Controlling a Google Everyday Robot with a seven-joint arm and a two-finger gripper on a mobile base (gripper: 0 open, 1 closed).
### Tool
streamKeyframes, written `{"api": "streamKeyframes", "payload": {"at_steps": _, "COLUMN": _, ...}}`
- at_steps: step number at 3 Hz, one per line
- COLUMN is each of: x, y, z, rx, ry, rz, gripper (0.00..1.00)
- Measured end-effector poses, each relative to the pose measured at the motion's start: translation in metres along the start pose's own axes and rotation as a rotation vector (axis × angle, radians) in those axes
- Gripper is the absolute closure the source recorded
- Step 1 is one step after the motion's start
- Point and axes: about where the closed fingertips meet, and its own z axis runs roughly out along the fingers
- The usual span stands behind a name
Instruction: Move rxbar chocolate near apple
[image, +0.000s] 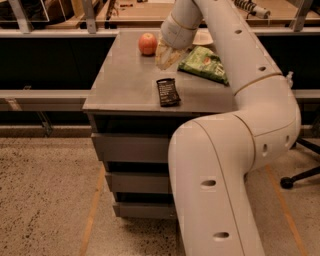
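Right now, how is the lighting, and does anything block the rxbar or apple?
Camera view: warm, dim light, no glare on the table; rxbar and apple both show whole; the gripper hangs beside the apple; the arm fills the lower right.

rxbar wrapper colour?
Black, faint pale lettering, on the small flat rectangular bar; camera view. Tool hovers behind it, near the round red apple.

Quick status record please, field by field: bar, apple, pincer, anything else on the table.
bar: lying flat near the front edge of the table, not held
apple: at the back of the table, well apart from the bar
pincer: above the table between apple and bar, touching neither
bag: green, just right of the pincer
task: bar not yet near apple
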Motion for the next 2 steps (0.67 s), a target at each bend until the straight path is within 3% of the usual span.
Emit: {"api": "streamKeyframes", "payload": {"at_steps": 2, "x": -0.008, "y": -0.008, "z": 0.026, "rx": -0.023, "ry": -0.059, "rz": 0.024, "gripper": 0.04}}
